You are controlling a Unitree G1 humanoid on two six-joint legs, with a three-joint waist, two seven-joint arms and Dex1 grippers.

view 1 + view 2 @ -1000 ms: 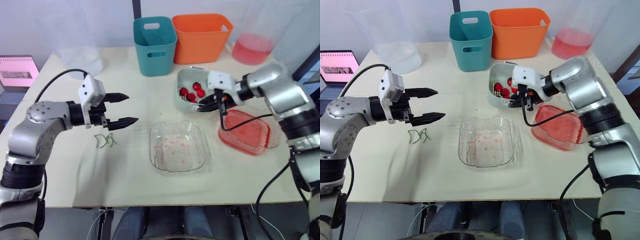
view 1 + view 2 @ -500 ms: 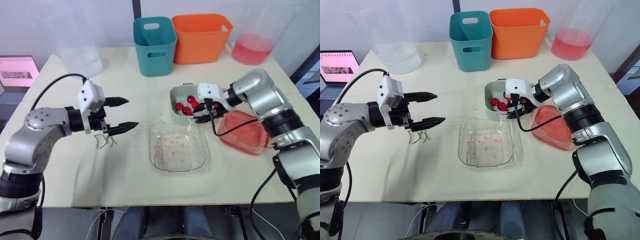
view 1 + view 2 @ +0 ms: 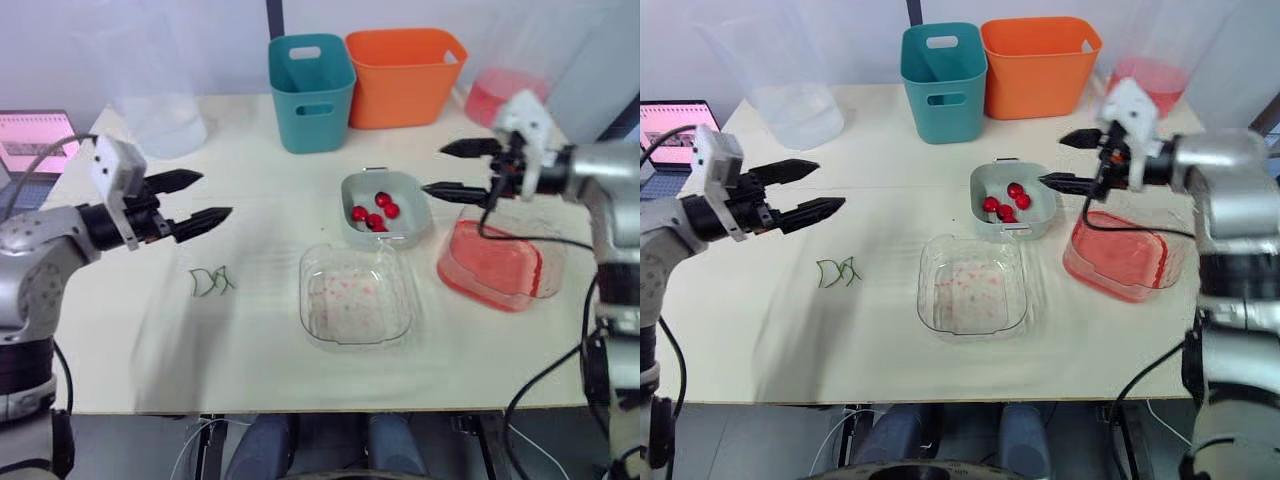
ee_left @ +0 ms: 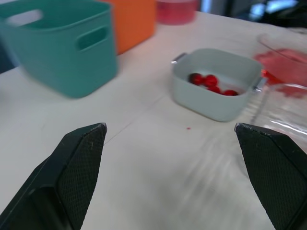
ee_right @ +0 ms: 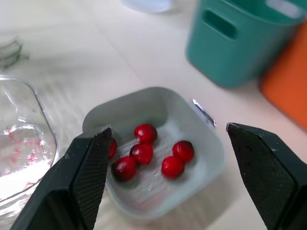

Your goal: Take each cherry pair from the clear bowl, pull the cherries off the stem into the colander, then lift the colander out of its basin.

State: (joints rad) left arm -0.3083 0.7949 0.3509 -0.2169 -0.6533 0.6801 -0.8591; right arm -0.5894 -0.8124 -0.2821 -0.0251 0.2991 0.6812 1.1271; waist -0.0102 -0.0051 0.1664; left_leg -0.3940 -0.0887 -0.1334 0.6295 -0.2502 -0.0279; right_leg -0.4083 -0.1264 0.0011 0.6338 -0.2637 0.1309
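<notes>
The pale green colander (image 3: 385,208) stands on the table with several red cherries (image 5: 153,143) in it. In front of it sits the clear bowl (image 3: 355,295), holding only red specks. The red-tinted clear basin (image 3: 495,265) lies to the colander's right. Loose green stems (image 3: 210,282) lie on the table at the left. My right gripper (image 3: 432,168) hangs open above and just right of the colander, holding nothing. Over the table's left side my left gripper (image 3: 215,195) hovers open and empty, behind the stems.
A teal bin (image 3: 310,90) and an orange bin (image 3: 403,75) stand at the back. A pink-filled tub (image 3: 495,95) sits at the back right, and a clear container (image 3: 160,125) at the back left. A laptop (image 3: 30,145) is off the left edge.
My right gripper has opened, let go of the colander's rim and lifted back to the right. The colander now rests on the table. My left arm has drawn back to the left.
</notes>
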